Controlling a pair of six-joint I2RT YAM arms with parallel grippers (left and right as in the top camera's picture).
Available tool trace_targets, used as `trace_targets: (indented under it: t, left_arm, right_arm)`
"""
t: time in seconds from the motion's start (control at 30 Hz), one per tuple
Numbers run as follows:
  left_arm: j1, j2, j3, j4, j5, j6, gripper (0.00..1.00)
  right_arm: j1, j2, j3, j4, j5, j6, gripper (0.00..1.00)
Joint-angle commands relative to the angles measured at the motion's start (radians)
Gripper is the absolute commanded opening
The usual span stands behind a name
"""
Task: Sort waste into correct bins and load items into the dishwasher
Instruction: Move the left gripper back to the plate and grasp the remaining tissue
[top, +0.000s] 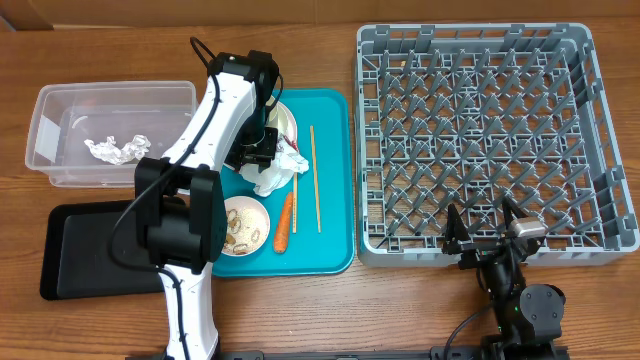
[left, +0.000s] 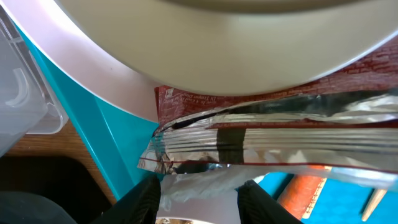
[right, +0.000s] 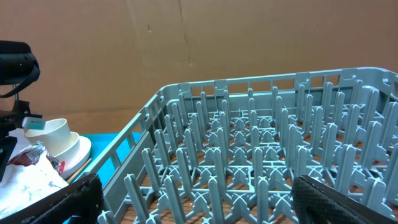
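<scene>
Left gripper (left: 199, 202) is hovering part-open over the small red wrapper (left: 249, 102), jaws straddling its foil edge and the crumpled napkin (top: 278, 172) — not closed on anything yet. Wrapper is lying mid-worktop on the teal tray (top: 335, 200), partly over the white plate (left: 112, 62) rim. Judging it light, thin and slippery — best pinching the exposed left end. Open room is lying toward the clear tub (top: 60, 120) at the far-left corner. Right gripper (top: 487, 232) is sitting wide open, empty, at the near edge by the dish rack (top: 480, 140).
</scene>
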Motion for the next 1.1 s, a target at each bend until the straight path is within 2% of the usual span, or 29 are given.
trace_targets:
  t: [0.0,0.2,0.53,1.07]
  left_arm:
    - [0.003,-0.010,-0.007,-0.004,-0.007,-0.019,0.43]
    - [0.003,-0.010,-0.007,-0.040,0.000,-0.020,0.40]
    - [-0.002,-0.010,-0.007,-0.045,0.096,-0.019,0.39]
    - [-0.002,-0.010,-0.007,0.064,0.084,0.006,0.40]
  right_arm:
    - [-0.004,-0.009,-0.010,0.003,0.005,0.001,1.00]
    - [-0.004,-0.009,-0.010,0.003,0.005,0.001,1.00]
    - [-0.004,-0.009,-0.010,0.003,0.005,0.001,1.00]
    - [-0.004,-0.009,-0.010,0.003,0.005,0.001,1.00]
